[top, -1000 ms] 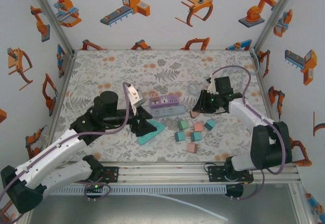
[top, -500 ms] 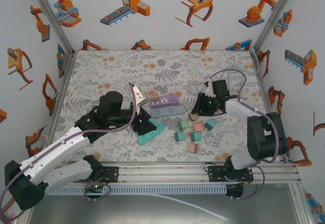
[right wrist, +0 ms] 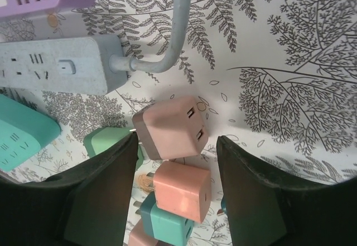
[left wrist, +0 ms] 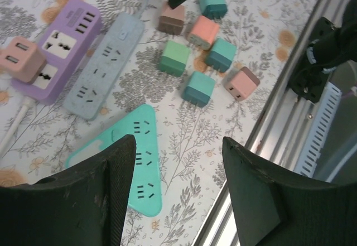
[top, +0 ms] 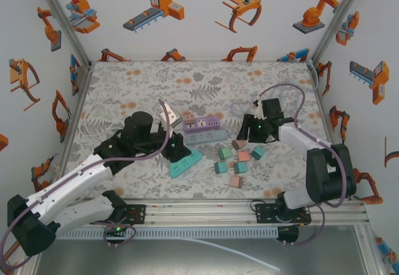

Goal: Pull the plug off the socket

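Note:
A purple socket block (top: 202, 124) (left wrist: 62, 46) lies mid-table with a pink plug (left wrist: 21, 59) (top: 188, 121) seated at its left end. My left gripper (top: 176, 145) (left wrist: 178, 145) hangs open above the teal power strip (left wrist: 135, 162) (top: 186, 163), nothing between its fingers. My right gripper (top: 247, 135) (right wrist: 175, 141) stands open over a loose pink-and-brown plug (right wrist: 170, 128) (top: 238, 144), which rests on the mat, touching neither finger.
A grey-blue power strip (top: 206, 136) (right wrist: 58, 63) with its cable (right wrist: 177, 28) lies in front of the purple block. Several loose plugs (top: 235, 163) (left wrist: 202, 39) in teal, green and pink are piled right of centre. The metal rail (left wrist: 290, 123) runs along the near edge.
The right gripper's jaws have spread apart and the pink-and-brown plug now lies free between them. The left arm has come down slightly over the teal strip, its jaws unchanged.

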Tool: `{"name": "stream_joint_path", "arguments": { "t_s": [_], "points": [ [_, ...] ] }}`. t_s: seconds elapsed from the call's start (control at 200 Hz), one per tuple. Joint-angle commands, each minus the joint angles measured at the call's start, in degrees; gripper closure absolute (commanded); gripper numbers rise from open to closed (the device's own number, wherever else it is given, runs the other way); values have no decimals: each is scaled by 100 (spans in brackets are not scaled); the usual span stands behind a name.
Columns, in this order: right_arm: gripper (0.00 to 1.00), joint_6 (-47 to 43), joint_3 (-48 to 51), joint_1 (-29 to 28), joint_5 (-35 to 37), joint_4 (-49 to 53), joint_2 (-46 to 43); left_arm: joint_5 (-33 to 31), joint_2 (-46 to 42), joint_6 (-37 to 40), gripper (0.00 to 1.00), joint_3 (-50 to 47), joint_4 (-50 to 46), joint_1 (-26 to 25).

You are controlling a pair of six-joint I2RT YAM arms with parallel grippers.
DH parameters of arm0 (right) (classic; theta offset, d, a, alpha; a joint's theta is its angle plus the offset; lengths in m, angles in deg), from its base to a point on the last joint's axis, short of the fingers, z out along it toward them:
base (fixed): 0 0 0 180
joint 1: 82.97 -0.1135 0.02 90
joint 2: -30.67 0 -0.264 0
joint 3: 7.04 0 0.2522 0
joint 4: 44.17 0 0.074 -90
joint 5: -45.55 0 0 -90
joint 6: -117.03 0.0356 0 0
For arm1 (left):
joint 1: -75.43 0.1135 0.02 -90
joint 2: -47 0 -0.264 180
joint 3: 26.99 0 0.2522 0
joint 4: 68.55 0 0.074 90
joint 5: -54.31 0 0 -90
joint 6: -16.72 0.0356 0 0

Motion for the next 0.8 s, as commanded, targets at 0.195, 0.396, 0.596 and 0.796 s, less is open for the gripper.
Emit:
{"name": "stream_joint_path", "arguments": {
  "t_s": [0.195,0.396,0.596,0.796],
  "points": [
    [46,-827,-379,-294,168,-24,-1153,-1377,1,-950,41,102,416,-4],
    [46,-2567,-806,-945,-294,-618,-1339,-1938,301,-1509,41,144,533,237],
    [45,-4888,-1350,-1428,-1197,-844,-830,-2102,891,-2177,42,125,915,753],
    [39,-6731,-1850,-1840,-1436,-759,-144,-2353,1641,-2340,43,579,687,1146]
  ]
}}
